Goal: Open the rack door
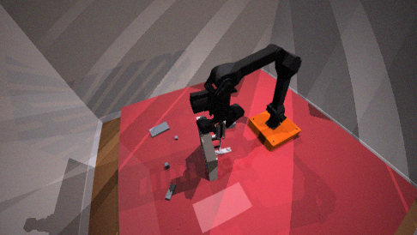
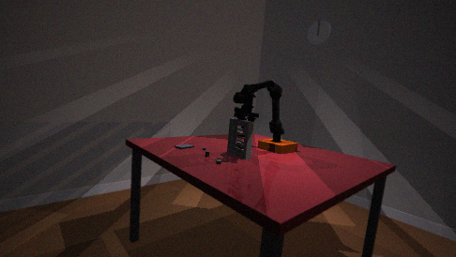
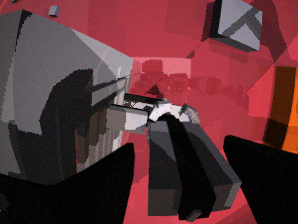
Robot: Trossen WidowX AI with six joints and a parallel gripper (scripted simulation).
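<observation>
Because the hand (image 1: pixel 220 129) (image 3: pixel 180 147) stands spread around the handle (image 3: pixel 192 165), carelessly twisting sideways could knock it.

The robot is 1 matte-black arm (image 1: pixel 256 62) (image 2: pixel 276 110) of chunky, rounded joints and slim, straight links, with 2 dark, tapering fingers on its pincer (image 3: pixel 179 145).
</observation>
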